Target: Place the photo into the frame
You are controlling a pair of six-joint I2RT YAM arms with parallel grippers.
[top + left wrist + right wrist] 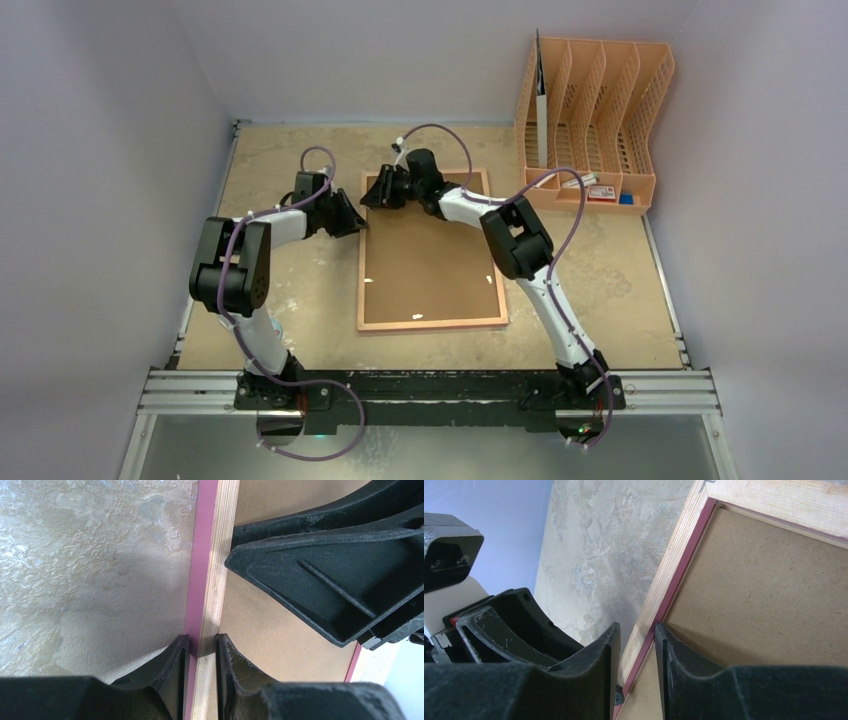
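Note:
The frame (432, 323) lies back side up in the middle of the table, with the brown hardboard backing sheet (430, 262) inside it. The photo is hidden. My left gripper (353, 222) is shut on the frame's left rail near the far corner; in the left wrist view (202, 642) its fingers press the pink edge and the wood side of the rail (212, 555). My right gripper (372, 192) sits over the same rail (674, 565) at the far left corner. In the right wrist view (638, 632) its fingers straddle the rail with a gap.
An orange plastic file rack (600, 110) stands at the back right, with a thin upright sheet (541, 100) in its left slot and small items (601, 193) at its foot. Grey walls close in left, right and behind. My two grippers are almost touching each other.

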